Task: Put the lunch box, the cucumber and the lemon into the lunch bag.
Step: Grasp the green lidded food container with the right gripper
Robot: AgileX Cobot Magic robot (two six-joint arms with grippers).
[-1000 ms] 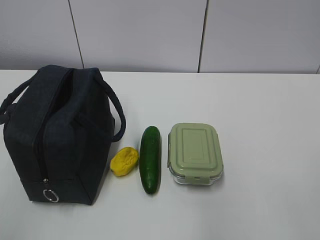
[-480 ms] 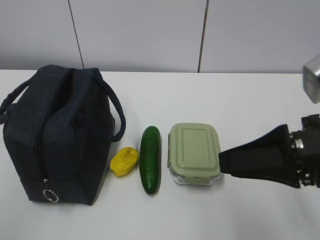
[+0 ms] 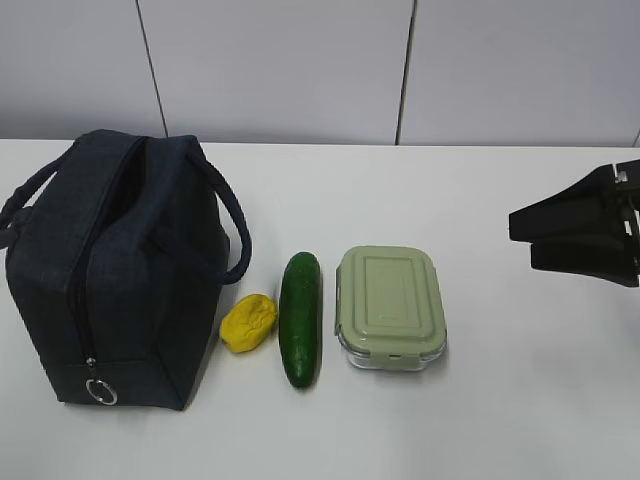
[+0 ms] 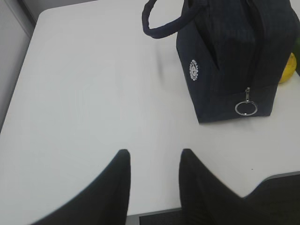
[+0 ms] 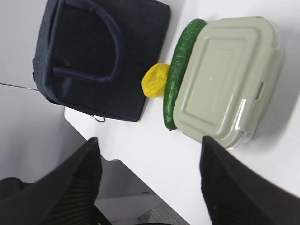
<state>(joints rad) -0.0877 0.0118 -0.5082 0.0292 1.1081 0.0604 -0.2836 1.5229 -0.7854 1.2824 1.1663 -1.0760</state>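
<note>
White surface (image 3: 480, 420) all the way across, pale wall panels behind it, and four things lined up near the front. On the left stands the lunch bag (image 3: 110, 275), dark navy, its handles up and its silver ring pull (image 3: 101, 391) hanging low on the near end. Just to its right lies the lemon (image 3: 248, 322), tucked close against the bag's side. Next comes the cucumber (image 3: 300, 318), lying near-to-far, right beside the lemon. Then the lunch box (image 3: 390, 305), sage-green lid clipped on, sitting tight alongside the cucumber. Over on the far right edge hovers the right gripper (image 3: 524, 238), fingers spread with a clear gap, holding nothing, well apart from the lunch box with only bare surface between. From its own wrist camera those fingers frame the box and cucumber below. The left gripper (image 4: 153, 157) shows only from its wrist camera, fingers parted and empty, near the bag's ring-pull end.
</note>
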